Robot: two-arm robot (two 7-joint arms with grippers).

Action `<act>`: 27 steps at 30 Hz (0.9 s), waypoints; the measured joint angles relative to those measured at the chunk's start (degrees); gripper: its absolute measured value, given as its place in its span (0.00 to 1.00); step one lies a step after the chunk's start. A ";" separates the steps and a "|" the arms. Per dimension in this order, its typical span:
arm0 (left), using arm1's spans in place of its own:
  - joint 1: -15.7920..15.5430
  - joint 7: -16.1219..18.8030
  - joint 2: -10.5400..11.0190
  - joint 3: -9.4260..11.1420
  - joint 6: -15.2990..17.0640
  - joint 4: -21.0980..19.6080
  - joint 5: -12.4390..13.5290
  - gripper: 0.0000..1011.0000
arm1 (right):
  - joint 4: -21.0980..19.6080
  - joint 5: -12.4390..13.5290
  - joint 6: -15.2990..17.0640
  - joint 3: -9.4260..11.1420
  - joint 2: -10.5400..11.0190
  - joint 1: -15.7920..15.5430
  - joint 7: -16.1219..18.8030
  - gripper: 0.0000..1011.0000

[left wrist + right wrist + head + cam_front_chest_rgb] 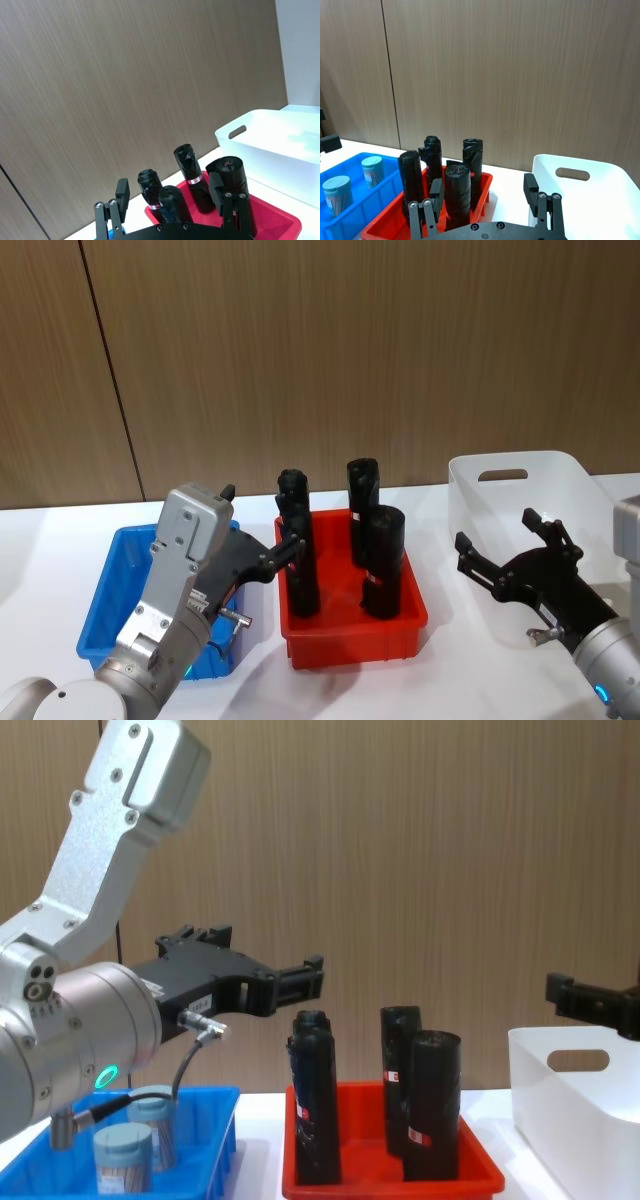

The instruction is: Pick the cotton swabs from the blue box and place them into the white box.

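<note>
cotton swabs (372,170): two lidded jars upright in blue box (108,590); likely light, rigid, slick, so grip mid-body. left gripper (262,518) raised above, jaws apart, empty; right gripper (500,530) spread wide near white box (560,475)

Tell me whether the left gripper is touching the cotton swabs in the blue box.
Apart. The chest view shows the left gripper open in the air, well above the cotton swabs standing in the blue box.
</note>
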 joint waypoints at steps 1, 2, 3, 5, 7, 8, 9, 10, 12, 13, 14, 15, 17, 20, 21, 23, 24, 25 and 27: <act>0.00 0.00 0.00 0.00 0.00 0.00 0.00 0.99 | 0.00 0.00 0.00 0.00 0.00 0.00 0.00 0.99; 0.00 0.00 0.00 0.00 0.00 0.00 0.00 0.99 | 0.00 0.00 0.00 0.00 0.00 0.00 0.00 0.99; 0.00 0.00 0.00 0.00 0.00 0.00 0.00 0.99 | 0.00 0.00 0.00 0.00 0.00 0.00 0.00 0.99; 0.00 0.00 0.00 0.00 0.00 0.00 0.00 0.99 | 0.00 0.00 0.00 0.00 0.00 0.00 0.00 0.99; 0.00 0.00 0.00 0.00 0.00 0.00 0.00 0.99 | 0.00 0.00 0.00 0.00 0.00 0.00 0.00 0.99; 0.00 0.00 0.00 0.00 0.00 0.00 0.00 0.99 | 0.00 0.00 0.00 0.00 0.00 0.00 0.00 0.99; 0.00 0.00 0.00 0.00 0.00 0.00 0.00 0.99 | 0.00 0.00 0.00 0.00 0.00 0.00 0.00 0.99; 0.00 0.00 0.00 0.00 0.00 0.00 0.00 0.99 | 0.00 0.00 0.00 0.00 0.00 0.00 0.00 0.99; 0.00 0.00 0.00 0.00 0.00 0.00 0.00 0.99 | 0.00 0.00 0.00 0.00 0.00 0.00 0.00 0.99; 0.00 0.00 0.00 0.00 0.00 0.00 0.00 0.99 | 0.00 0.00 0.00 0.00 0.00 0.00 0.00 0.99; 0.00 0.00 0.00 0.00 0.00 0.00 0.00 0.99 | 0.00 0.00 0.00 0.00 0.00 0.00 0.00 0.99; 0.00 0.00 0.00 0.00 0.00 0.00 0.00 0.99 | 0.00 0.00 0.00 0.00 0.00 0.00 0.00 0.99; 0.00 0.00 0.00 0.00 0.00 0.00 0.00 0.99 | 0.00 0.00 0.00 0.00 0.00 0.00 0.00 0.99; 0.00 0.00 0.00 0.00 0.00 0.00 0.00 0.99 | 0.00 0.00 0.00 0.00 0.00 0.00 0.00 0.99; 0.00 0.00 0.00 0.00 0.00 0.00 0.00 0.99 | 0.00 0.00 0.00 0.00 0.00 0.00 0.00 0.99; 0.00 0.00 0.00 0.00 0.00 0.00 0.00 0.99 | 0.00 0.00 0.00 0.00 0.00 0.00 0.00 0.99; 0.00 0.00 0.00 0.00 0.00 0.00 0.00 0.99 | 0.00 0.00 0.00 0.00 0.00 0.00 0.00 0.99; 0.00 0.00 0.00 0.00 0.00 0.00 0.00 0.99 | 0.00 0.00 0.00 0.00 0.00 0.00 0.00 0.99; 0.00 0.00 0.00 0.00 0.00 0.00 0.00 0.99 | 0.00 0.00 0.00 0.00 0.00 0.00 0.00 0.99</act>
